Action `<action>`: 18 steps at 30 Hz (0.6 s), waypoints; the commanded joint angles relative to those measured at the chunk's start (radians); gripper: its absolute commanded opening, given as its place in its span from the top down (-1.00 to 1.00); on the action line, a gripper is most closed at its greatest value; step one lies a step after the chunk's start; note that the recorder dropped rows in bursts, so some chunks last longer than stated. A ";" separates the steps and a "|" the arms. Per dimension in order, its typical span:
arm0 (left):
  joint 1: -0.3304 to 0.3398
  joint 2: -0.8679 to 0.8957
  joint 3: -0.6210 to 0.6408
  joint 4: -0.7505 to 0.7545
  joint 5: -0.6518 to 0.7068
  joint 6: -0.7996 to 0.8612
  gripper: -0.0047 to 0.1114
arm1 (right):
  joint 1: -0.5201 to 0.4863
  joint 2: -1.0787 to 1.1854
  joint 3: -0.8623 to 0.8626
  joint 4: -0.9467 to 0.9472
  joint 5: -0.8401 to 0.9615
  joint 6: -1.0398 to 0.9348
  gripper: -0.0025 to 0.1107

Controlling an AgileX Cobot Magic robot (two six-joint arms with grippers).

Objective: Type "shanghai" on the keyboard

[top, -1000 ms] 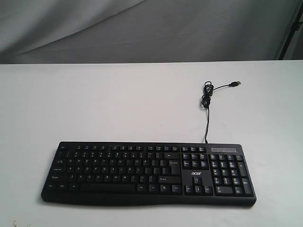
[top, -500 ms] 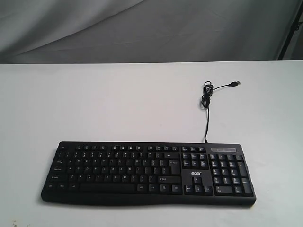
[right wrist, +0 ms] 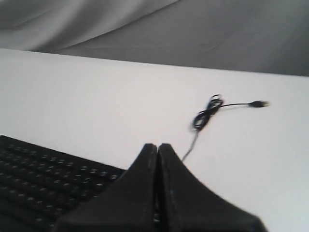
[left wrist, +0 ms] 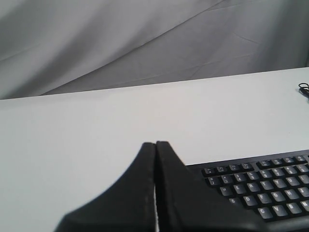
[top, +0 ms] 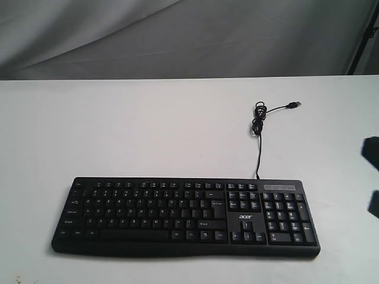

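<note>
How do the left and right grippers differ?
The left gripper is absent from the exterior view; a dark shape at its right edge probably belongs to the right gripper. The left gripper faces letter keys of the keyboard; the right gripper also sees the cable. Both are shut, empty.

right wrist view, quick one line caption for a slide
Shut right gripper in the foreground, black keyboard behind it, coiled USB cable lying unplugged on the white table.
</note>
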 commanded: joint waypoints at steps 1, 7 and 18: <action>-0.004 -0.003 0.004 0.001 -0.005 -0.003 0.92 | 0.180 0.172 -0.070 0.006 -0.033 0.132 0.96; -0.004 -0.003 0.004 0.001 -0.005 -0.003 0.92 | 0.567 0.505 -0.221 -0.077 -0.097 0.117 0.96; -0.004 -0.003 0.004 0.001 -0.005 -0.003 0.92 | 0.729 0.981 -0.502 -0.075 -0.174 0.117 0.96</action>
